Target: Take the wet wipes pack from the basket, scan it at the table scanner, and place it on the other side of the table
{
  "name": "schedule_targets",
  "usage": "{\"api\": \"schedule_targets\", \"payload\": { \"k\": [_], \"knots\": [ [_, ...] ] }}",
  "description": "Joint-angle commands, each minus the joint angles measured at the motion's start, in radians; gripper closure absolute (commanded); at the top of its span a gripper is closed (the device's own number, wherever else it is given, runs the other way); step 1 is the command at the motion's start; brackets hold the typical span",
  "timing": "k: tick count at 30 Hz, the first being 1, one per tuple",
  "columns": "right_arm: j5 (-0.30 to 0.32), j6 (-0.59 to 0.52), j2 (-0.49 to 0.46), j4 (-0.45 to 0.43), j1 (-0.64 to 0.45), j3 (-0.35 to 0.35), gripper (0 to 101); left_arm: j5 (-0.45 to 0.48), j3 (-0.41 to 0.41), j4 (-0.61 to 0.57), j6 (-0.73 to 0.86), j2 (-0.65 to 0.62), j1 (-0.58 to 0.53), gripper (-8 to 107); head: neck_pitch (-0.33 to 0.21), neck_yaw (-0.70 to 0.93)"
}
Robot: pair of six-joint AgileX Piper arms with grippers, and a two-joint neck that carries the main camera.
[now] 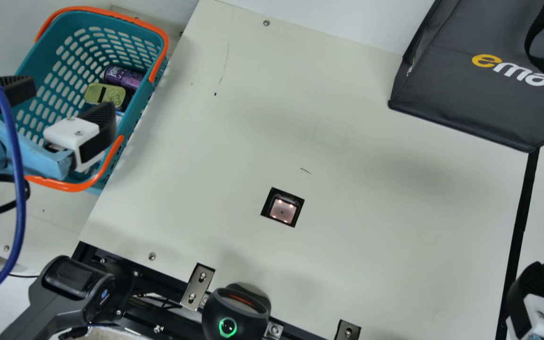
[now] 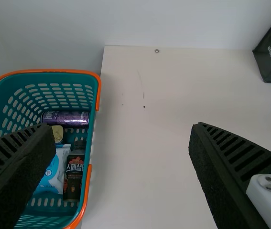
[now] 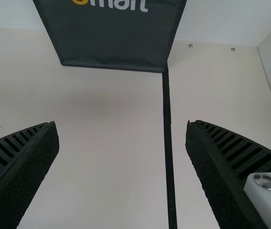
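Note:
Over the near part of the teal basket (image 1: 47,61), my left gripper (image 1: 64,104) stands open with nothing between its fingers. The left wrist view gives the same open gripper (image 2: 123,148) above the basket rim (image 2: 98,90) and table. Inside the basket, the blue-and-white wet wipes pack (image 2: 54,174) lies beside a dark bottle, partly covered by a finger. My right gripper (image 1: 536,288) is at the main view's lower right edge; in the right wrist view this gripper (image 3: 122,143) is open and empty. The table scanner window (image 1: 282,210) is set into the tabletop.
A purple can (image 2: 66,118), a green-gold tin (image 1: 104,94) and the dark bottle (image 2: 74,174) share the basket. A dark grey bag (image 1: 465,94) stands at the table's far right, near a black strip (image 1: 520,231). A handheld scanner (image 1: 71,288) and black round device (image 1: 235,311) sit at the near edge.

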Motion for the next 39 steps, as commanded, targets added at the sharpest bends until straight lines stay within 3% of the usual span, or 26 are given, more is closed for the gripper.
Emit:
{"api": "schedule_targets", "payload": {
  "k": [1, 11, 17, 32, 39],
  "knots": [
    [0.000, 0.000, 0.000, 0.000, 0.000, 0.000, 6, -0.004, 0.001, 0.006, -0.013, 0.005, 0.012, 9, -0.030, 0.004],
    [0.000, 0.000, 0.000, 0.000, 0.000, 0.000, 6, -0.052, 0.024, 0.034, -0.088, 0.043, 0.134, 9, -0.030, 0.004],
    [0.000, 0.000, 0.000, 0.000, 0.000, 0.000, 6, -0.086, 0.041, 0.002, -0.054, 0.084, 0.241, 9, -0.030, 0.004],
    [-0.001, 0.000, 0.000, 0.000, 0.000, 0.000, 6, -0.111, 0.050, -0.218, 0.367, 0.263, 0.567, 9, -0.030, 0.004],
    [-0.001, 0.000, 0.000, 0.000, 0.000, 0.000, 6, -0.104, 0.042, -0.275, 0.568, 0.359, 0.655, 9, -0.030, 0.004]
  ]
}}
